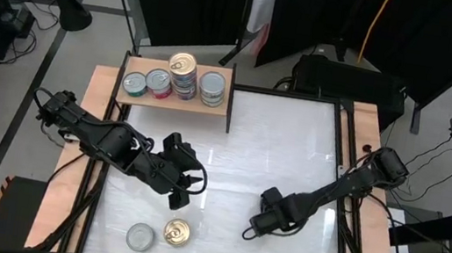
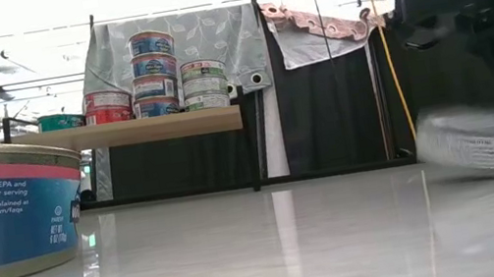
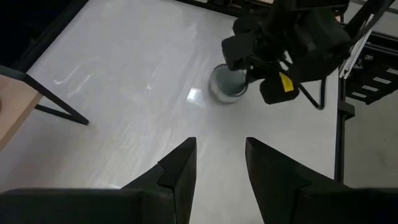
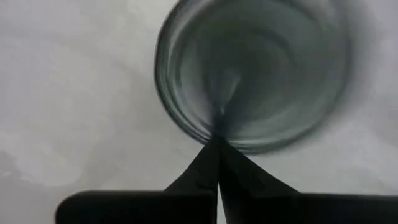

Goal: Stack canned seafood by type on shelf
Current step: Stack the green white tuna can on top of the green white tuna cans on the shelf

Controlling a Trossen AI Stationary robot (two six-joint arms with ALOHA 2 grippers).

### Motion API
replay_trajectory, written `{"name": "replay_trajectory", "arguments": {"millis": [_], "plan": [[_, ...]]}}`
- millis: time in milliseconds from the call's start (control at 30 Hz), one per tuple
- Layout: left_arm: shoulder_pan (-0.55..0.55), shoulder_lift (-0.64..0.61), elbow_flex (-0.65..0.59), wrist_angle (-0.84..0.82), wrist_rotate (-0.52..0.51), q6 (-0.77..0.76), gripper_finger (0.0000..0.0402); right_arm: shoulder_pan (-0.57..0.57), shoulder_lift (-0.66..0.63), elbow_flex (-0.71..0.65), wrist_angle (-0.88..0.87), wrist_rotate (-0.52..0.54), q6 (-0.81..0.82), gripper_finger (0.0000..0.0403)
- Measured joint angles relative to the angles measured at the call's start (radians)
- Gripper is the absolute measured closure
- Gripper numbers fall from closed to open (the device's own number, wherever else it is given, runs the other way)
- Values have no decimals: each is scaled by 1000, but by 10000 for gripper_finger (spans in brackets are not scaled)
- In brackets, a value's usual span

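"Omega 3 per serving" and a Non-GMO badge can be read on the nearest blue can (image 2: 0, 212). Left gripper (image 3: 219, 163) is parted and empty, right gripper (image 4: 217, 165) pinched together against a blurred tin (image 4: 252, 71).

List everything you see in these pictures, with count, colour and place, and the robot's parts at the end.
shelf: one, light wood, far left of table
shelf cans: four piles in a row; green can, red can, taller blue pile, taller white pile; cans per pile unclear
silver-lid can: one, near edge
gold-lid can: one, beside it
blurred can: one, grey lid, at right tool's tips
table: one, white
left tool: open, empty, above table
right tool: shut, low over table
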Motion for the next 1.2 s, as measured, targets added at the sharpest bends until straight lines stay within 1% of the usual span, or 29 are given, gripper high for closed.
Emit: {"name": "replay_trajectory", "arguments": {"millis": [133, 300, 367, 433, 533, 600, 667, 733, 800, 867, 933, 1033, 1100, 1133, 1200], "plan": [[0, 0, 0, 0, 0, 0, 263, 54, 37, -9, 30, -6, 83, 403], [0, 0, 0, -4, 0, 3, 263, 165, 51, -3, 87, -5, 265, 403], [0, 0, 0, -4, 1, 16, 263, 211, 47, 6, 65, 9, 341, 403], [0, 0, 0, -6, 1, 20, 263, 257, 30, 30, 47, 26, 383, 403], [0, 0, 0, -11, 1, 20, 263, 320, 5, 77, -25, 33, 409, 403], [0, 0, 0, -12, 1, 20, 263, 355, -21, 122, -80, 41, 397, 403], [0, 0, 0, -11, 1, 20, 263, 383, -58, 172, -154, 87, 356, 403], [0, 0, 0, -10, 1, 20, 263, 397, -100, 213, -221, 167, 246, 400], [0, 0, 0, -5, 0, 20, 263, 382, -147, 239, -236, 220, 29, 385], [0, 0, 0, 3, -6, 20, 263, 345, -195, 244, -229, 239, -213, 358], [0, 0, 0, 19, -13, 20, 263, 300, -224, 244, -207, 238, -458, 321], [0, 0, 0, 45, -18, 19, 263, 232, -232, 244, -201, 235, -806, 251], [0, 0, 0, 51, -19, 1, 263, 185, -232, 238, -190, 214, -1020, 202], [0, 0, 0, 49, -19, -11, 263, 160, -232, 228, -172, 185, -1114, 180], [-2, 0, 0, 43, -19, -45, 263, 114, -231, 201, -123, 133, -1244, 147]]}}
